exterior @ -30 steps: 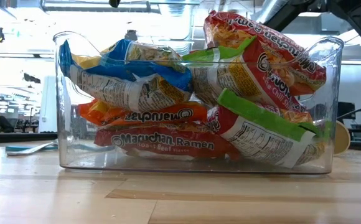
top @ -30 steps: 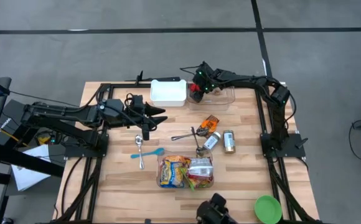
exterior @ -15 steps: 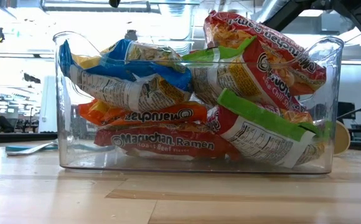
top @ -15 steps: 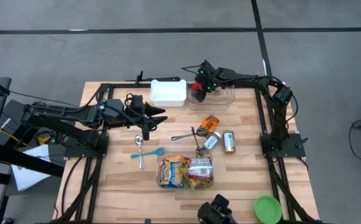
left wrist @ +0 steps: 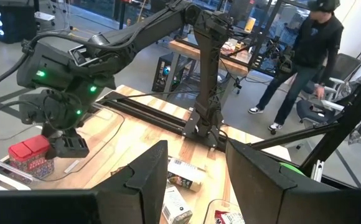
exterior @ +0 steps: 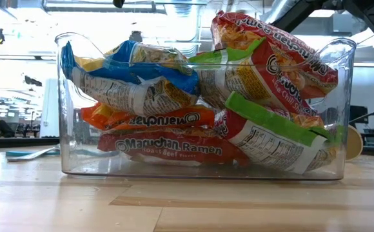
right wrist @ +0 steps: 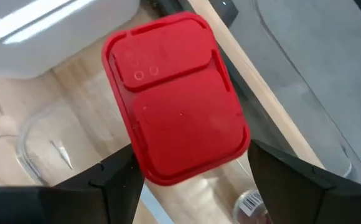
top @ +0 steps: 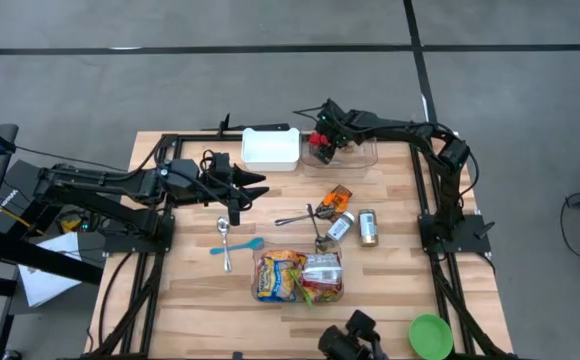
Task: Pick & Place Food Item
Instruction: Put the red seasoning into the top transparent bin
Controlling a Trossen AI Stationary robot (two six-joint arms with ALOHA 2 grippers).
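A small box with a red lid [right wrist: 174,106] sits between the fingers of my right gripper [right wrist: 190,168], which is shut on it. In the high view this gripper [top: 318,145] is at the far middle of the table. It hangs over the left end of a clear tray [top: 355,155], beside a white tub [top: 270,148]. The left wrist view shows the red box [left wrist: 31,152] under that gripper. My left gripper [top: 255,183] hovers open and empty left of centre, pointing roughly level [left wrist: 196,155]. My right gripper pinches the red-lidded box between its two fingers, one on each of two opposite sides [right wrist: 127,149] [right wrist: 241,146]. The fingers come from above, slanting down. The lid faces up toward the wrist. The box looks lifted off the table.
A clear bin of ramen packets [top: 298,277] stands near the front. Mid-table lie an orange packet [top: 340,195], a can [top: 368,227], a small box [top: 338,228] and metal utensils [top: 300,215]. Spoons [top: 228,240] lie to the left. A green bowl [top: 430,335] is at the front right.
My right gripper has tipped at the wrist with the red box still in its fingers, staying over the left end of the clear tray.
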